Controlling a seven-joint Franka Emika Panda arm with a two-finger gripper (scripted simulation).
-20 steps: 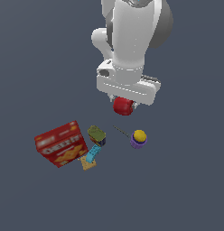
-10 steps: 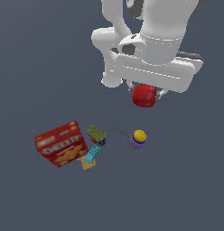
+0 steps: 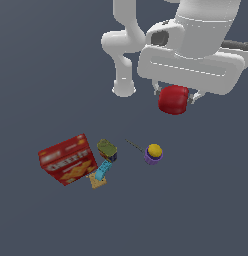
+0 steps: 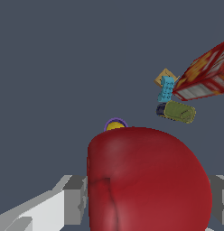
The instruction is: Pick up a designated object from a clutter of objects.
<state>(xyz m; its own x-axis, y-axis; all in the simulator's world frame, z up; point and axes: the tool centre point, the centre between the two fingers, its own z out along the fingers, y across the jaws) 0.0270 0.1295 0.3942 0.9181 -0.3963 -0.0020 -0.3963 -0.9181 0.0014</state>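
The gripper (image 3: 175, 94) is clenched on the red apple-like thing (image 3: 173, 99), which hangs between its fingers well above the grey floor, up toward one o'clock from the clutter in the exterior view. It is glossy, smooth and rounded, with no clear long axis. Below lie the printed cracker box (image 3: 67, 159), olive lump (image 3: 106, 148), cyan block (image 3: 102, 169), tan square (image 3: 98, 182) and purple-and-yellow ball (image 3: 153, 153)
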